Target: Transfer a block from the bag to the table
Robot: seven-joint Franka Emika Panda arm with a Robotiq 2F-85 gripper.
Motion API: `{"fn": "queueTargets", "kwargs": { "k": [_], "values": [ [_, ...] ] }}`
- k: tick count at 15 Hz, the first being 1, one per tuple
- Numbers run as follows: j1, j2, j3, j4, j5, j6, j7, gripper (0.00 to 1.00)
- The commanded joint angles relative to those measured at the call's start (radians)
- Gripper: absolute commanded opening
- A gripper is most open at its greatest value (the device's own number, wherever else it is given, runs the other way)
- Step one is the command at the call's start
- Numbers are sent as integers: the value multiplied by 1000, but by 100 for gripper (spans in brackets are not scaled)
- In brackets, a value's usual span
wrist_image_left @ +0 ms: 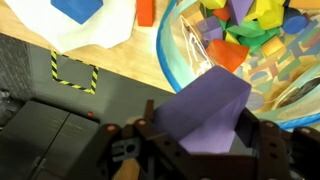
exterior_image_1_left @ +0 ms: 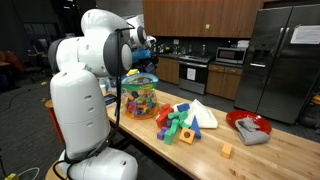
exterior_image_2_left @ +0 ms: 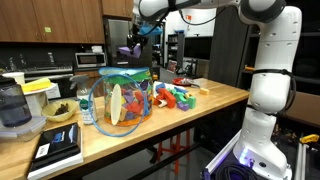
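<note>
Long light-coloured wooden butcher-block table: lower half of both exterior views, only a strip at upper left of the wrist view.

White jointed robot arm: at the table's edge, reaching over the bag.

Clear plastic bag with bluish rim: upright on the table, full of multicoloured toy blocks, upper right in the wrist view.

Loose heap of coloured blocks: on the table just beside the bag.

Red bowl holding grey cloth: right of frame in an exterior view.

Black two-finger gripper: above the bag's rim, clamped on a purple angular block; grip plainest in the wrist view.

Yellow-and-black taped square on dark floor: wrist view only.

Small orange cube: alone on the table, lower right.

Sheet on steel refrigerator door: writing too small to read.
</note>
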Motion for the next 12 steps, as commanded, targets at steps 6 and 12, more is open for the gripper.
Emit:
{"fn": "queueTargets", "kwargs": {
  "k": [6,12],
  "values": [
    [-71,-98,-46,-44,-77,-37,59,49],
    [-87,-111,-46,-148,-122,-9,71,49]
  ]
}}
